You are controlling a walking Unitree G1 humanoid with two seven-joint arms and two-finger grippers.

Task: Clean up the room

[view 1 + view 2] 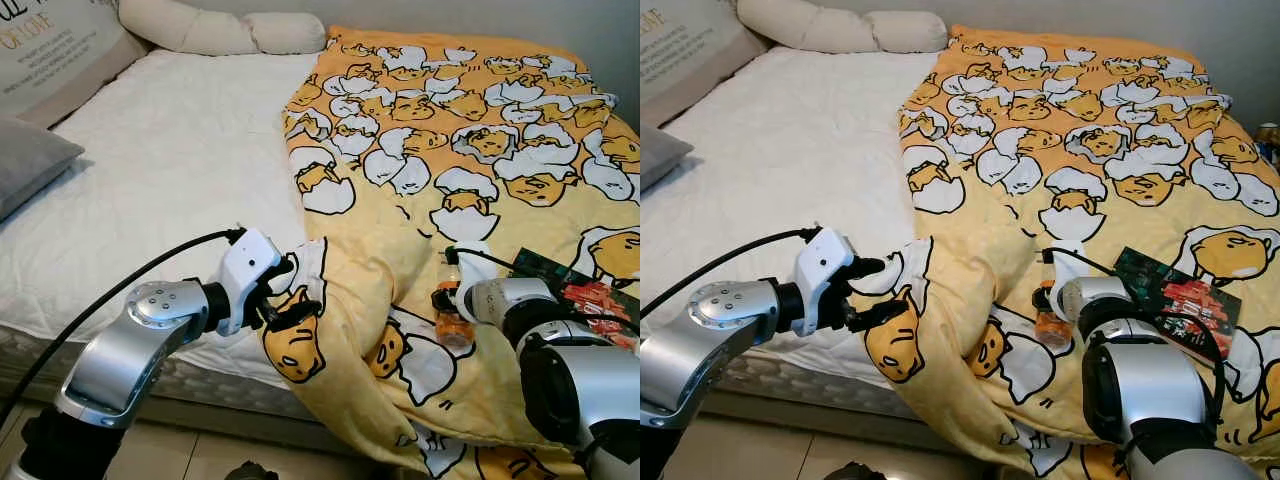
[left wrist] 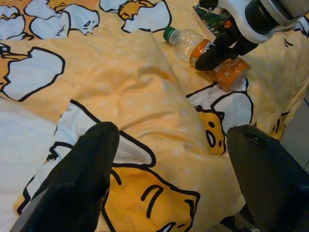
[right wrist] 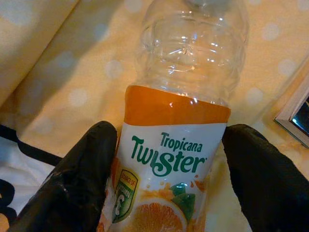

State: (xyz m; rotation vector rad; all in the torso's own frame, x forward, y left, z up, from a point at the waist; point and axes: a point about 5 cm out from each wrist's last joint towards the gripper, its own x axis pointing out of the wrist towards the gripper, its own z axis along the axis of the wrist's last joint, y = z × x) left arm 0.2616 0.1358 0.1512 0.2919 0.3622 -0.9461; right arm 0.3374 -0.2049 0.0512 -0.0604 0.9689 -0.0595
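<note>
A clear Tropicana Twister bottle (image 3: 174, 145) with an orange label and green cap lies on its side on the yellow egg-print blanket (image 1: 450, 150), near the bed's front right. My right gripper (image 3: 174, 133) is open and straddles the bottle's labelled middle, one finger against the label, the other just off it. My left gripper (image 1: 290, 292) is open at the blanket's folded-over front left corner, its fingers (image 2: 82, 179) spread to either side of the fold. The left wrist view also looks across the blanket to the bottle (image 2: 207, 53) and the right gripper (image 2: 224, 48).
A dark green and red book (image 1: 1180, 290) lies on the blanket right of the bottle. The bare white mattress (image 1: 170, 160) takes the bed's left half, with a grey pillow (image 1: 25, 160) at its left and cream pillows (image 1: 220, 30) at the head. Tiled floor (image 1: 200, 455) runs along the bed's front edge.
</note>
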